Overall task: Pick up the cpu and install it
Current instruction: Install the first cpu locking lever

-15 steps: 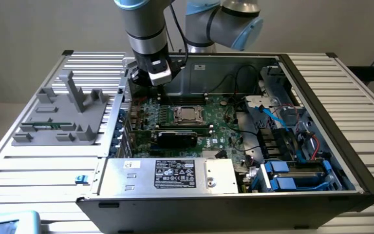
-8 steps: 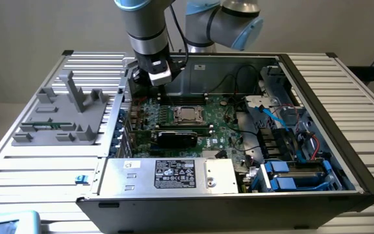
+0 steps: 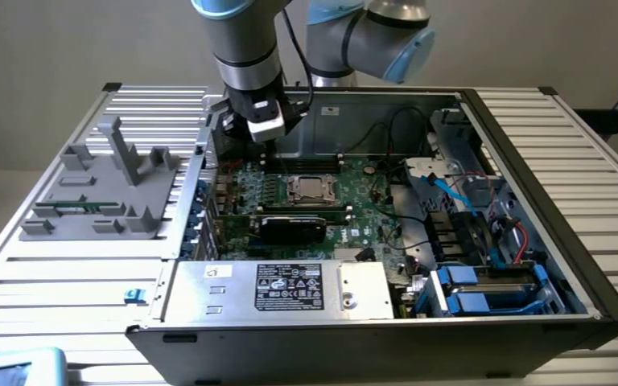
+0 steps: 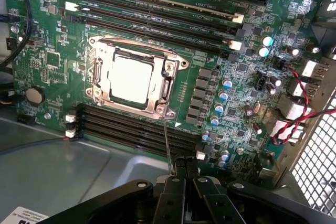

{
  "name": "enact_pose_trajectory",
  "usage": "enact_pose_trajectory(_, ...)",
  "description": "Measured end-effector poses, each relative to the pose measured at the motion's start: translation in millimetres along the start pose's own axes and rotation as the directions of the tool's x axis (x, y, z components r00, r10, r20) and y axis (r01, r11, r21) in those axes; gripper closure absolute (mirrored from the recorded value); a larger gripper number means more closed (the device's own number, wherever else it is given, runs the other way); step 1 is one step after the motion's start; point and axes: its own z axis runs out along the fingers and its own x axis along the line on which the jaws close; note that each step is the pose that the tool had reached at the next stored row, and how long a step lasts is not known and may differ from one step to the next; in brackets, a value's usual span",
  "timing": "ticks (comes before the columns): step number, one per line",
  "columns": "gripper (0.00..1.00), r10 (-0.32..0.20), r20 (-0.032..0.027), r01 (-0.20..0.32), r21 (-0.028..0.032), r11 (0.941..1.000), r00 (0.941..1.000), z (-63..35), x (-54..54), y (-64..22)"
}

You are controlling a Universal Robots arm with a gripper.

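Note:
The cpu (image 4: 131, 77), a flat square chip with a bright silver top, lies in the motherboard socket inside its metal frame (image 4: 169, 72). In the exterior view the cpu (image 3: 309, 189) sits mid-board in the open computer case. My gripper (image 3: 261, 133) hangs above the board, toward the exterior view's left and rear of the socket. In the wrist view my gripper (image 4: 185, 163) is shut, its black fingers pressed together with nothing between them, well above the cpu. A thin metal rod (image 4: 166, 145) runs from the socket frame toward the fingertips.
A black expansion card (image 3: 293, 227) stands just in front of the socket. The power supply (image 3: 287, 288) fills the case front. Blue drive bays (image 3: 481, 289) and cables crowd the exterior view's right. A grey fixture (image 3: 105, 189) stands outside the case. Memory slots (image 4: 142, 129) flank the socket.

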Motion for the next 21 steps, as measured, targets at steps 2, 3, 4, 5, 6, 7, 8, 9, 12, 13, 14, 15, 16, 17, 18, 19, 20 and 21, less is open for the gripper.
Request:
enact_pose_trajectory(2, 0.88, 0.002, -0.0011, -0.002, 0.0017, 1.0, 1.0, 0.2, 2.2, 0.5)
enact_pose_trajectory(3, 0.88, 0.003, -0.0016, -0.003, 0.0025, 1.0, 1.0, 0.3, 3.5, 0.8)
enact_pose_trajectory(4, 0.88, 0.004, -0.0021, -0.004, 0.0032, 1.0, 1.0, 0.4, 4.9, 1.2)
enact_pose_trajectory(5, 0.88, 0.005, -0.0025, -0.005, 0.0039, 1.0, 1.0, 0.6, 6.3, 1.5)
enact_pose_trajectory(6, 0.88, 0.006, -0.0027, -0.005, 0.0041, 1.0, 1.0, 0.7, 8.1, 1.9)
enact_pose_trajectory(7, 0.88, 0.006, -0.0028, -0.006, 0.0043, 1.0, 1.0, 0.9, 10.0, 2.4)
enact_pose_trajectory(8, 0.88, 0.006, -0.0029, -0.006, 0.0045, 1.0, 1.0, 1.0, 12.0, 2.8)
enact_pose_trajectory(9, 0.88, 0.006, -0.0031, -0.006, 0.0046, 1.0, 1.0, 1.2, 14.0, 3.3)
enact_pose_trajectory(12, 0.88, 0.007, -0.0034, -0.007, 0.0051, 1.0, 1.0, 1.8, 20.5, 4.8)
enact_pose_trajectory(13, 0.88, 0.007, -0.0034, -0.007, 0.0052, 1.0, 1.0, 2.0, 22.6, 5.3)
enact_pose_trajectory(14, 0.88, 0.007, -0.0035, -0.007, 0.0052, 1.0, 1.0, 2.2, 24.8, 5.8)
enact_pose_trajectory(15, 0.88, 0.007, -0.0036, -0.007, 0.0052, 1.0, 1.0, 2.4, 27.1, 6.4)
enact_pose_trajectory(16, 0.88, 0.008, -0.0037, -0.008, 0.0052, 1.0, 1.0, 2.6, 29.3, 6.9)
enact_pose_trajectory(17, 0.88, 0.008, -0.0037, -0.008, 0.0051, 1.0, 1.0, 2.8, 31.3, 7.3)
enact_pose_trajectory(18, 0.88, 0.008, -0.0038, -0.008, 0.005, 1.0, 1.0, 2.9, 33.4, 7.8)
enact_pose_trajectory(19, 0.88, 0.009, -0.0039, -0.009, 0.005, 0.9999, 1.0, 3.1, 34.6, 8.1)
enact_pose_trajectory(20, 0.88, 0.009, -0.004, -0.009, 0.0049, 0.9999, 1.0, 3.1, 34.8, 8.2)
enact_pose_trajectory(21, 0.88, 0.009, -0.0041, -0.009, 0.0049, 0.9999, 1.0, 3.1, 34.8, 8.2)
